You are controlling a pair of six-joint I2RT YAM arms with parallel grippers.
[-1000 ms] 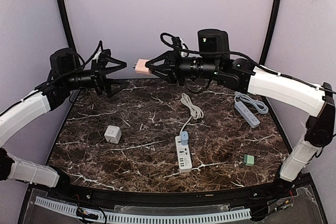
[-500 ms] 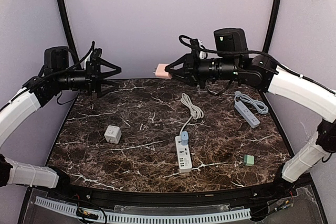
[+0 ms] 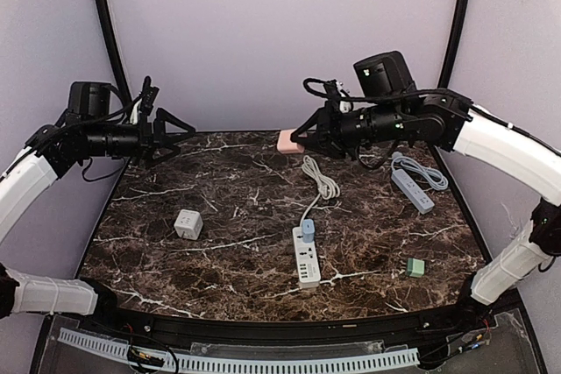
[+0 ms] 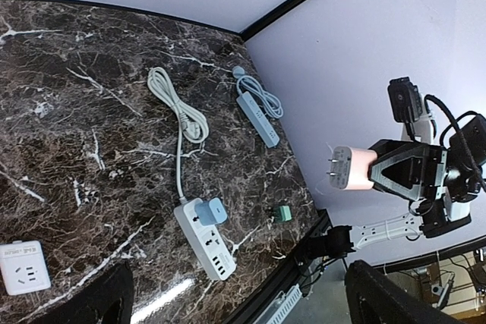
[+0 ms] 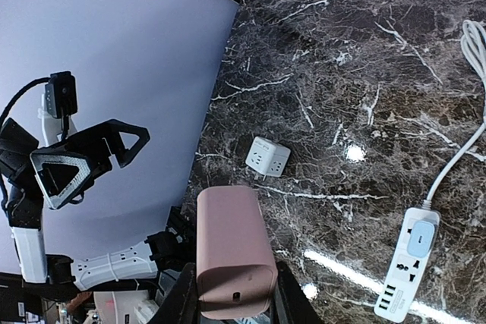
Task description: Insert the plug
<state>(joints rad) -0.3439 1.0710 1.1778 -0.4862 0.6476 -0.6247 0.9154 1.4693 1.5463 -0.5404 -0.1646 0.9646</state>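
Shifted right and lower than before, the right gripper (image 3: pixel 301 139) pinches a pink plug (image 3: pixel 287 140), its prongs (image 4: pixel 332 170) hidden from the right wrist view; the left gripper (image 3: pixel 181 136) is spread.

The table (image 3: pixel 245 216) is dark brown-black marble, threaded with thin white veins. The plug (image 3: pixel 288 140) is pale pink with silvery prongs. The power strip (image 3: pixel 306 267) is white, as are its cord (image 3: pixel 321 179) and the cube adapter (image 3: pixel 188 224); the cap (image 3: pixel 308 231) seated in that strip is light blue. The second strip (image 3: pixel 412 190) is grey-blue. The small block (image 3: pixel 415 266) is mint green. The left gripper (image 3: pixel 184 137) and right gripper (image 3: pixel 301 139) are black. The walls (image 3: pixel 263 24) are pale lilac
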